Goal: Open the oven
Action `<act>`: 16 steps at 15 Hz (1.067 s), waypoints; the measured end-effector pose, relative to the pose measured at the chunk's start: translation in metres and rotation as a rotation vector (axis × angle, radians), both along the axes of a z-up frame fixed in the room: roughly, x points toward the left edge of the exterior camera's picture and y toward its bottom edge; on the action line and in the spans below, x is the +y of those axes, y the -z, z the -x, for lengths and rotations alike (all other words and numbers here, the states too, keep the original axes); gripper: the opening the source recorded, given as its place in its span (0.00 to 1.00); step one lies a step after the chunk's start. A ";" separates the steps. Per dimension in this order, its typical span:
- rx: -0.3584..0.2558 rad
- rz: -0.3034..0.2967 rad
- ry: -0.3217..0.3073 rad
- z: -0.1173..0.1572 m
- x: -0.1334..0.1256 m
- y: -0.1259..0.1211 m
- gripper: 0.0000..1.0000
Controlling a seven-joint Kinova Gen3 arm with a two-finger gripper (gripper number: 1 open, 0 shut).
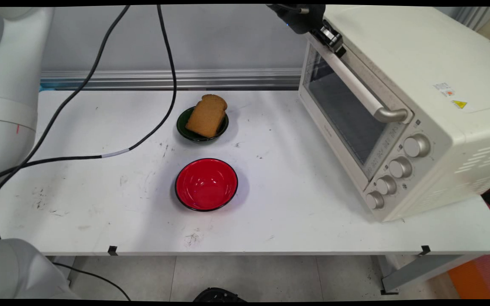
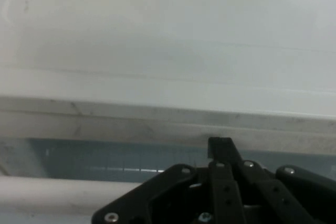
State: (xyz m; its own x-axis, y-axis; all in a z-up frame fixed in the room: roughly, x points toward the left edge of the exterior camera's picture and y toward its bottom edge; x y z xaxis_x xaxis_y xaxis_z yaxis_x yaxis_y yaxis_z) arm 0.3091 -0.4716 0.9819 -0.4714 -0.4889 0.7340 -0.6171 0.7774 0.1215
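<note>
I have the claw (image 1: 333, 39) at the top of the frame, right of centre, pressed in at the upper left corner of the oven (image 1: 402, 106) door. It sits on or right at the far end of the door handle (image 1: 355, 83), the pale bar that runs diagonally down to a metal elbow at the right.

Judging by looks: the handle is stiff and smooth, so likely slick; the door is glass-fronted, heavy enough to want a firm, steady hold. Best hold is across the bar, nearer its middle than the end where I am now.

In the hand view the claw's (image 2: 223, 182) black linkage rises from the bottom edge, with one finger (image 2: 220, 148) tip showing against the door's top rail; the pale bar lies at lower left. I cannot tell whether the claw is closed round the bar or only resting against it.

On the table (image 1: 100, 212), centre frame: a slice of brown bread (image 1: 206, 115) leaning in a dark green bowl (image 1: 182, 125), and below it a red bowl (image 1: 206, 184), nothing in it. Both well apart from the claw.
</note>
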 end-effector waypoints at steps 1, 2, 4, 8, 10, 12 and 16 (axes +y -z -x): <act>-0.002 -0.001 0.001 0.000 0.000 0.002 0.00; -0.003 -0.001 0.001 0.000 0.000 0.004 0.00; -0.006 0.000 0.001 0.000 0.000 0.006 0.00; -0.014 -0.002 0.007 -0.003 0.002 0.010 0.00; -0.023 -0.010 0.014 -0.006 0.005 0.013 0.00; -0.034 -0.022 0.024 -0.011 0.010 0.015 0.00; -0.052 -0.041 0.041 -0.021 0.021 0.016 0.00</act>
